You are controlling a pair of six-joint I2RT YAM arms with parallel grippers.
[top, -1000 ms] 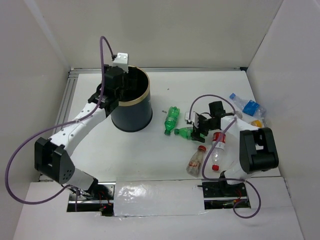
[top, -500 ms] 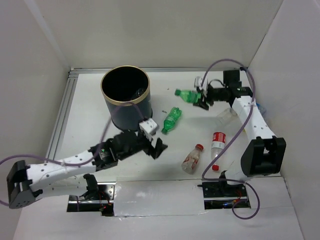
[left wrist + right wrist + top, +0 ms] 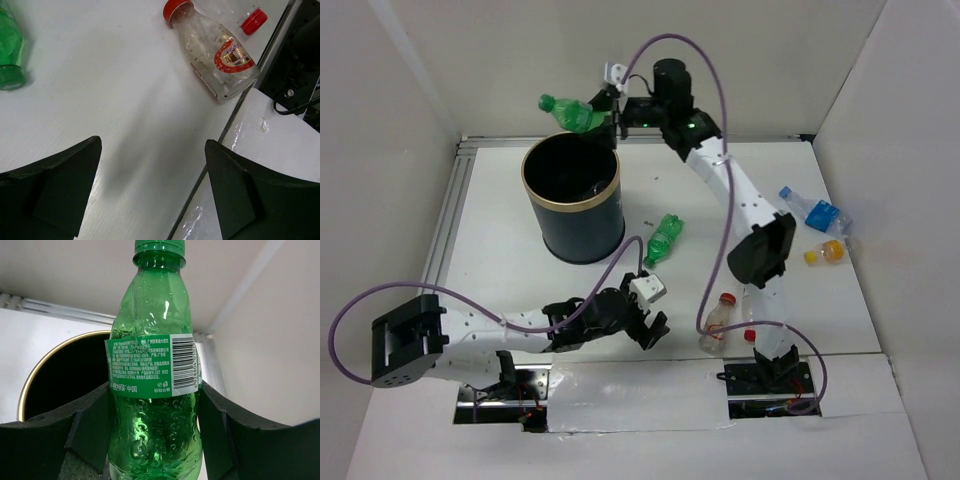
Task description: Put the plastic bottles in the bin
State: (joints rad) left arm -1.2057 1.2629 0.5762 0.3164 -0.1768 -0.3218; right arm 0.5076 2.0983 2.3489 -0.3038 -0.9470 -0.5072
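Top external cam is showing my right gripper (image 3: 607, 113) clenching a green bottle (image 3: 570, 112), holding it roughly level in the air above the far rim of the bin (image 3: 582, 240), cap end pointing toward the left edge of the table (image 3: 500, 270). Right wrist view is confirming the grasp: both fingers (image 3: 90, 427) are pressing the bottle's sides below the label, w/ the bin's gold rim showing beneath at left. Bin is standing upright toward the far left corner. I'm seeing the left gripper (image 3: 650, 330) hanging low by the near edge, approx mid-table, jaws spread wide w/ nothing btwn them; left wrist view is showing only bare table there. A second green bottle (image 3: 663, 238) is lying on its side just right of the bin, not touching it. A brownish red-capped bottle (image 3: 712, 322) is lying by the near edge, right of the left gripper, w/ another red cap (image 3: 750, 335) just beside it; the rest of that one is hiding behind the right arm (image 3: 740, 190). A blue-capped bottle (image 3: 810, 211) and a yellow-capped bottle (image 3: 823, 252) are lying along the right edge, near each other.
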